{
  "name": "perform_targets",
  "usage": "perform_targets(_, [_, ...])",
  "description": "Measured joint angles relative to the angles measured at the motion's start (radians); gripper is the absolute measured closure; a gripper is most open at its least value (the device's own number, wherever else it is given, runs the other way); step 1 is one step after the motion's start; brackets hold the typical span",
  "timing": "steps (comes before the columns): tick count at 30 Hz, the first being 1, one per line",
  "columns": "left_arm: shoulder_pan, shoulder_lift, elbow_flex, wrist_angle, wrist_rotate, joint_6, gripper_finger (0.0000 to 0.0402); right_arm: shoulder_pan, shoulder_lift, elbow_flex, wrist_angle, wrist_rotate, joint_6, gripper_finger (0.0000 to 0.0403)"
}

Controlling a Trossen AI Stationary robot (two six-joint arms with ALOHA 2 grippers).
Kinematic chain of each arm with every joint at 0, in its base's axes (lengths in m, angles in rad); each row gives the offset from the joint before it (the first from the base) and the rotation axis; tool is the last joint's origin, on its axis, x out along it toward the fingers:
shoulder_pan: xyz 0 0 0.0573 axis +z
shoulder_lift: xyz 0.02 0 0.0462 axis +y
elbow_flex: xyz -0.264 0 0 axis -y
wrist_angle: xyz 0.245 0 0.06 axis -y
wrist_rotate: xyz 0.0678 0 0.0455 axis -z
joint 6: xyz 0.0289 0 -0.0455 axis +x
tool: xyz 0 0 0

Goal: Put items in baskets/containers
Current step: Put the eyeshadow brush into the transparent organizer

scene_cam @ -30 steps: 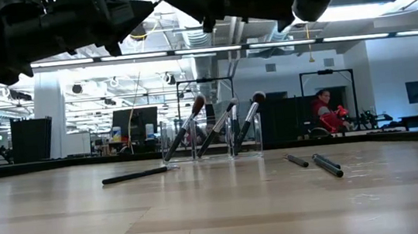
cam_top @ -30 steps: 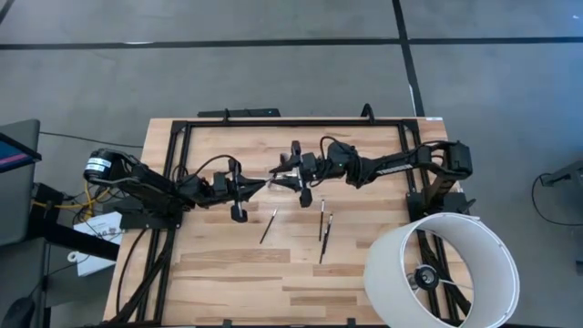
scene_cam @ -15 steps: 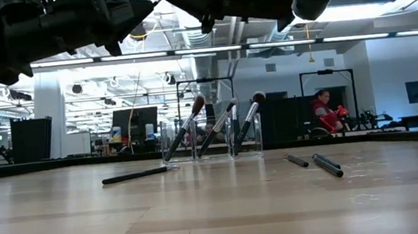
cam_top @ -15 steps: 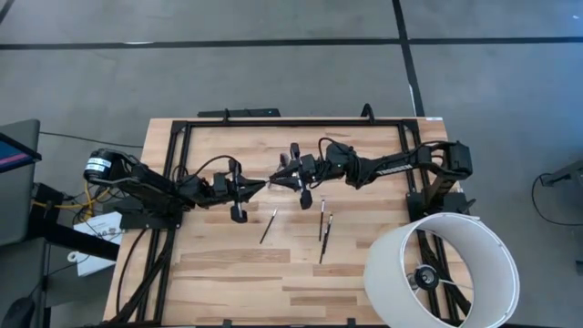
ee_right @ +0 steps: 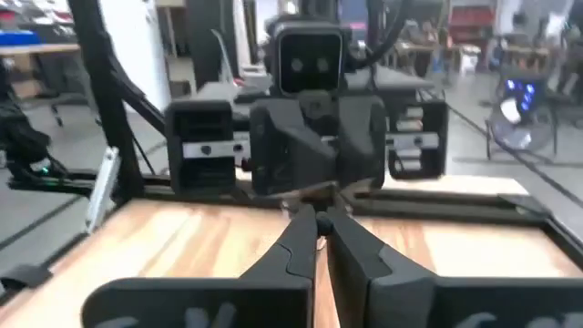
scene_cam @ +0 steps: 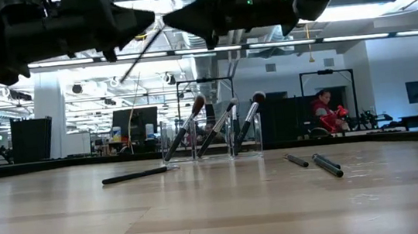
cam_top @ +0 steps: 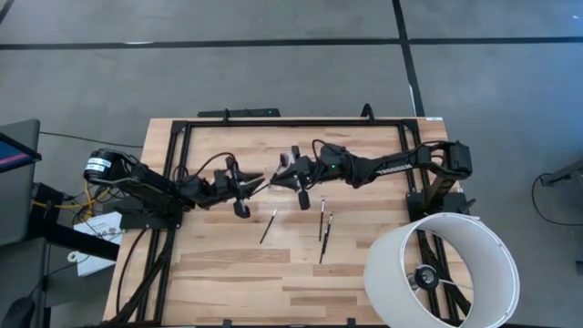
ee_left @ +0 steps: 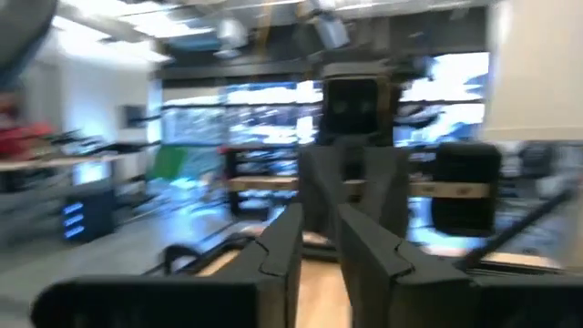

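my two claws meet nose to nose above the middle of the table, held high so a brush can hang free between them. my right claw reaches in from the right, and in its wrist view its fingers are pressed together at the tips. i judge they pinch the upper end of the lifted brush, which slants down and to the left in the low view. my left claw sits just to the left of that meeting point (whether it is apart or together i cannot tell, its own view being too smeared).

the lifted brush hangs up here, well above the clear holder, because it has to come in from above, clear of the heads already sticking out. the holder stands on the table past the middle, toward the far side, below the claws.

counting: one holder, with three brushes leaning in it, heads up and tilted right. three more brushes lie flat on the table, nearer than the holder: one to the left and two to the right, close together. with the one in the air that makes seven i can count. one big white lamp shade stands at the near right corner, out of the way.
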Motion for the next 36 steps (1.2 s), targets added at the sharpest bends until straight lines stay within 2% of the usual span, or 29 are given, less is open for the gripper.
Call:
perform_targets(3, [0.000,0.000,0.000,-0.040,-0.097,-0.001,0.0314,-0.011,-0.030,0.000,-0.093,0.104,0.000,0.0392])
perform_targets(6, [0.000,0.000,0.000,-0.080,-0.112,-0.001,0.0299,-0.021,-0.071,0.000,-0.197,0.254,-0.016,0.0395])
perform_targets(9, [0.000,0.000,0.000,-0.092,-0.113,-0.001,0.0290,-0.037,-0.108,0.000,-0.294,0.334,-0.009,0.0399])
perform_targets(14, [0.002,0.000,0.000,-0.097,-0.113,-0.001,0.0286,-0.063,-0.101,0.000,-0.393,0.322,0.068,0.0397])
perform_targets(18, [0.005,0.000,0.000,-0.098,-0.114,-0.025,0.0286,-0.069,-0.050,0.000,-0.379,0.278,0.062,0.0397])
perform_targets(22, [0.004,0.000,0.001,-0.135,-0.101,-0.105,0.0286,-0.069,-0.013,0.014,-0.374,0.278,0.061,0.0390])
perform_targets(30, [-0.017,0.002,0.001,-0.319,-0.098,-0.339,0.0291,-0.069,0.028,0.047,-0.381,0.279,0.052,0.0325])
perform_targets(36, [-0.087,0.002,0.048,-0.364,-0.113,-0.369,0.0297,-0.067,0.015,0.048,-0.371,0.278,0.028,0.0289])
